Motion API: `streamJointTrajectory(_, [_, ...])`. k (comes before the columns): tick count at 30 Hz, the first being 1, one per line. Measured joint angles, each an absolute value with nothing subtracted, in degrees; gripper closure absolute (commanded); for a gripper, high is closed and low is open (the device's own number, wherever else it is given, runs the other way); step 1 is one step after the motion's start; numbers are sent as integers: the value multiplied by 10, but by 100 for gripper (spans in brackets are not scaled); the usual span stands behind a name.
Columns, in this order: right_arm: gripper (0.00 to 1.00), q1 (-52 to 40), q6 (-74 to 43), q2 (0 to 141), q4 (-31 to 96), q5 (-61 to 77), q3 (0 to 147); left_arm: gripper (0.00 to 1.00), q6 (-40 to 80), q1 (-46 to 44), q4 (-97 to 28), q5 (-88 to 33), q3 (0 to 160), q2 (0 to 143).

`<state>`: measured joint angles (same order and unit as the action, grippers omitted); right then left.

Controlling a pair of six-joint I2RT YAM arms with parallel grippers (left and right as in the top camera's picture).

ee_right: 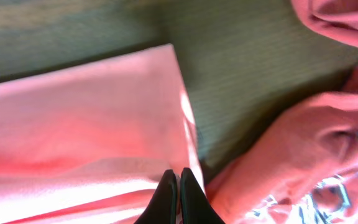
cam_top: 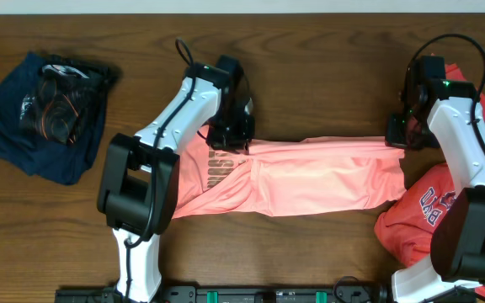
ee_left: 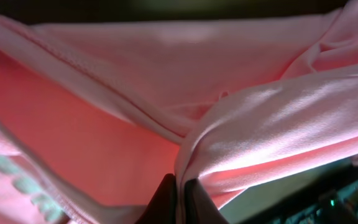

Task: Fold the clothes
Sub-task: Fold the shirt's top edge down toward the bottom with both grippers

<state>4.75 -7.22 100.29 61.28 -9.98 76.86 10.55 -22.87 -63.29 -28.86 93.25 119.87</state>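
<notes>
A pink shirt lies stretched across the table's middle, with pale lettering near its left end. My left gripper is shut on a fold of the pink shirt at its upper left edge; the wrist view shows the cloth pinched between the dark fingers. My right gripper is shut on the shirt's upper right edge, and its wrist view shows a thin layer of the cloth between the fingers.
A red garment with a printed logo lies bunched at the right, under my right arm; it also shows in the right wrist view. A dark blue garment lies crumpled at the back left.
</notes>
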Motion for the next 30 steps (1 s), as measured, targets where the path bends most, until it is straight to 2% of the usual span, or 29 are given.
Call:
streamJointTrajectory(2, [99, 48, -72, 1003, 620, -111, 769, 93, 105, -238, -654, -293, 933, 1199])
streamJointTrajectory(3, [99, 48, -72, 1003, 622, -116, 769, 89, 106, -244, -667, -295, 933, 1199])
streamJointTrajectory(4, [96, 48, -72, 1003, 623, -119, 769, 73, 104, -249, -678, -297, 933, 1199])
streamJointTrajectory(6, [71, 48, -75, 1003, 625, -127, 769, 52, 105, -259, -712, -295, 933, 1199])
streamJointTrajectory(7, [66, 49, -71, 1003, 626, -134, 769, 50, 105, -264, -730, -296, 933, 1199])
streamJointTrajectory(11, [64, 50, -70, 1003, 637, -149, 769, 50, 107, -269, -773, -296, 933, 1199])
streamJointTrajectory(16, [50, 51, -62, 1003, 648, -150, 769, 50, 107, -267, -771, -296, 933, 1199])
streamJointTrajectory(30, [49, 80, -36, 1003, 651, -57, 762, 49, 106, -268, -579, -313, 933, 1199])
